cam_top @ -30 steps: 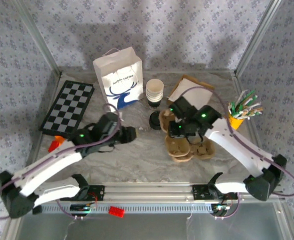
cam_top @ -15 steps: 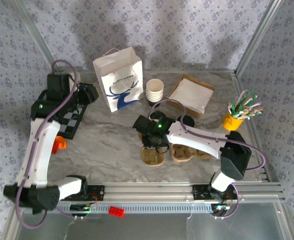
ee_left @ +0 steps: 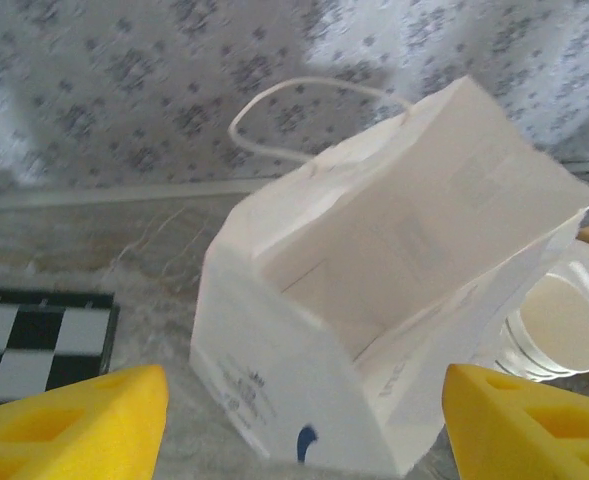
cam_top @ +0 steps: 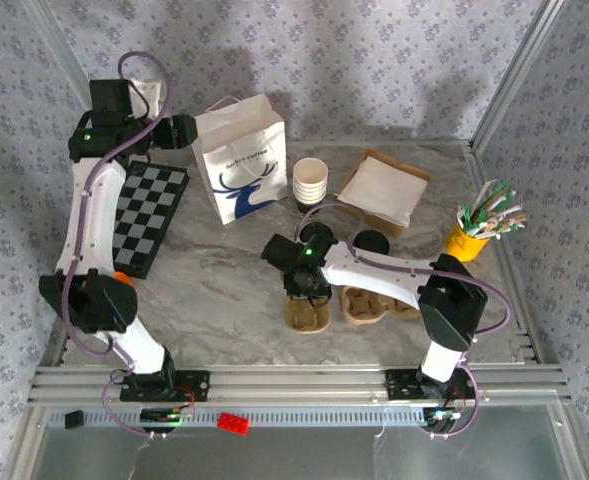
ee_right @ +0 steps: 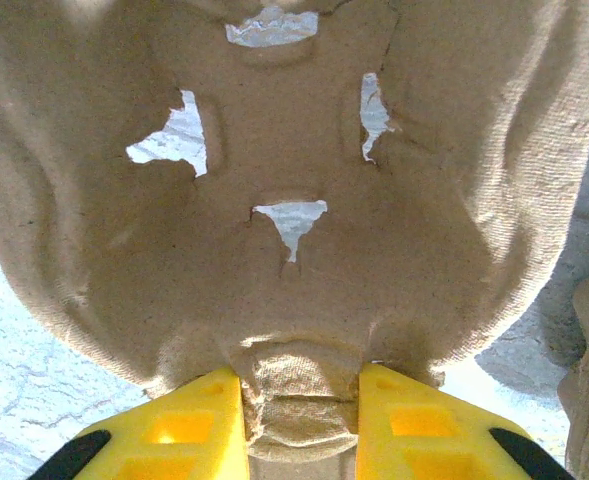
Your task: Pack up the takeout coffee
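Note:
A white paper bag (cam_top: pixel 242 160) with a blue deer print stands upright and open at the back left. My left gripper (cam_top: pixel 186 132) hovers just left of it, open; in the left wrist view the bag's mouth (ee_left: pixel 394 290) sits ahead of the wide-spread yellow fingers (ee_left: pixel 74 430). A stack of paper cups (cam_top: pixel 310 182) stands right of the bag. My right gripper (cam_top: pixel 307 290) is shut on a tab of a brown pulp cup carrier (cam_top: pixel 307 314), seen close in the right wrist view (ee_right: pixel 294 180). A second carrier (cam_top: pixel 369 303) lies to its right.
A checkerboard (cam_top: pixel 139 215) lies at the left with an orange piece (cam_top: pixel 124 281) by its near corner. Black lids (cam_top: pixel 371 243) sit mid-table, a brown tray of napkins (cam_top: pixel 382 190) behind them, and a yellow cup of stirrers (cam_top: pixel 482 228) at the right.
My left arm swung from mid-table to the back left beside the bag, jaws spreading wider. My right gripper drew one carrier leftward, apart from the other.

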`<state>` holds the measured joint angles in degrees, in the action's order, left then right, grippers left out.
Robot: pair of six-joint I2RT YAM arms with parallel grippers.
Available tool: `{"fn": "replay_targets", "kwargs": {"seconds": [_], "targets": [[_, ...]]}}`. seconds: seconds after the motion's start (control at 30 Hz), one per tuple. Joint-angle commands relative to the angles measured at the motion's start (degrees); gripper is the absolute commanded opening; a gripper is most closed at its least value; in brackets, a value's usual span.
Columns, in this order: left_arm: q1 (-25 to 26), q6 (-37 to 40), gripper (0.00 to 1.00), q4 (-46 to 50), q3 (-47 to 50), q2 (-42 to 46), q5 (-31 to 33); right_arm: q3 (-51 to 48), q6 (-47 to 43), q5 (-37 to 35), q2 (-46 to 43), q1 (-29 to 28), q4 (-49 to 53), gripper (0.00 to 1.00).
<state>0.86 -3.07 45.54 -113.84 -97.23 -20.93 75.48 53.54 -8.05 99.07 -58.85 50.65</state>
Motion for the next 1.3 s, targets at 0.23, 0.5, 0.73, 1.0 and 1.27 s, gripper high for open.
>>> {"fn": "replay_targets", "kwargs": {"seconds": [0.23,0.5,0.73,1.0,1.27], "targets": [[2.69,12.37,0.75,14.81,-22.42,-15.51,2.17,1.55,-3.08,-0.26,0.88,0.13,2.56,0.27],[5.00,14.33,0.70,18.27,-34.49,-23.92,7.94,2.36,-3.96,0.73,1.63,-0.08,1.71,0.25],[5.71,14.36,0.59,20.91,-39.53,-28.34,8.89,2.58,-3.78,0.68,1.94,-0.43,2.52,0.25],[6.60,14.46,0.53,21.17,-39.75,-29.75,11.15,2.32,-4.05,0.89,1.29,-0.43,2.79,0.24],[7.37,13.31,0.35,24.35,-42.43,-29.45,11.05,1.99,-4.31,0.80,0.34,-0.37,2.75,0.23]]}}
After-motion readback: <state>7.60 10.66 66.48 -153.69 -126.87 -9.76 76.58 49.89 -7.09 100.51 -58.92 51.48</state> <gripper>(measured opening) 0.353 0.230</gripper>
